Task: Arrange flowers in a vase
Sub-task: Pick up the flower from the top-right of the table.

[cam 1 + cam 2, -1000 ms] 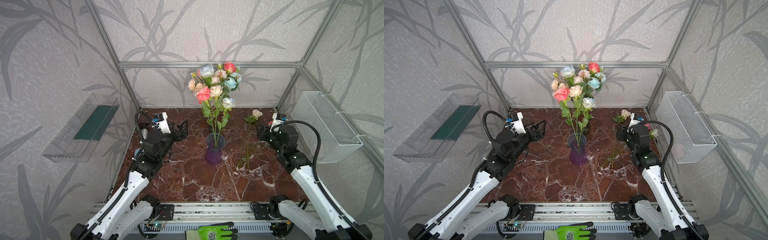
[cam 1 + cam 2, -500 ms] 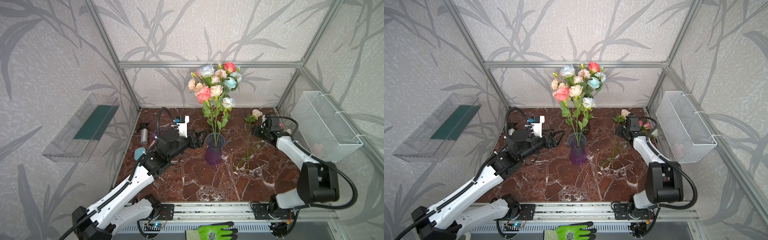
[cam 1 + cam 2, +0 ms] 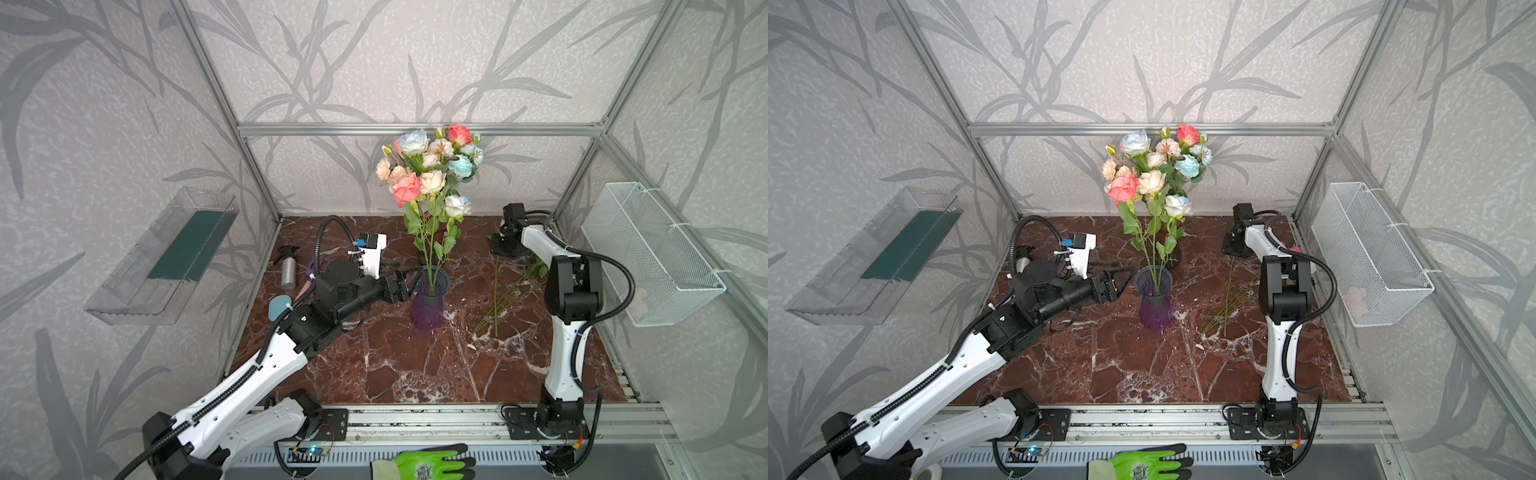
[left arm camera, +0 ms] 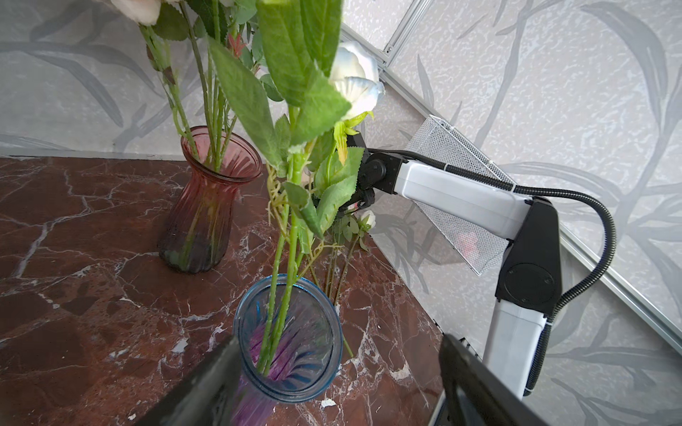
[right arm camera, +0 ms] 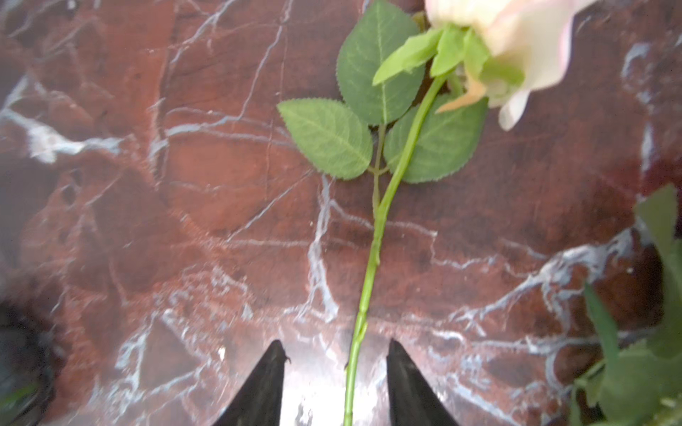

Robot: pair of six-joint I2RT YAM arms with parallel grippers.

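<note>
The left claw [image 4: 339, 343] is spread wide, with the rim of the purple vase [image 4: 306, 383] between its fingers; whether they touch the glass I cannot tell; the right claw [image 5: 334, 350] is part open, straddling but not pinching the stem of a cream rose [image 5: 516, 44] lying on the counter [image 3: 395, 365], which is red-brown marble veined white; grey leaf-patterned walls [image 3: 332, 62] enclose it; the other flowers [image 3: 428, 166] stand in the purple vase and in a red vase [image 4: 210, 206] behind it; loose stems [image 3: 498, 295] lie beside them.

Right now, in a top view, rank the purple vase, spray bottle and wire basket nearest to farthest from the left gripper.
1. Purple vase: just beyond the left gripper.
2. Spray bottle: by the left wall.
3. Wire basket: on the right wall.
</note>
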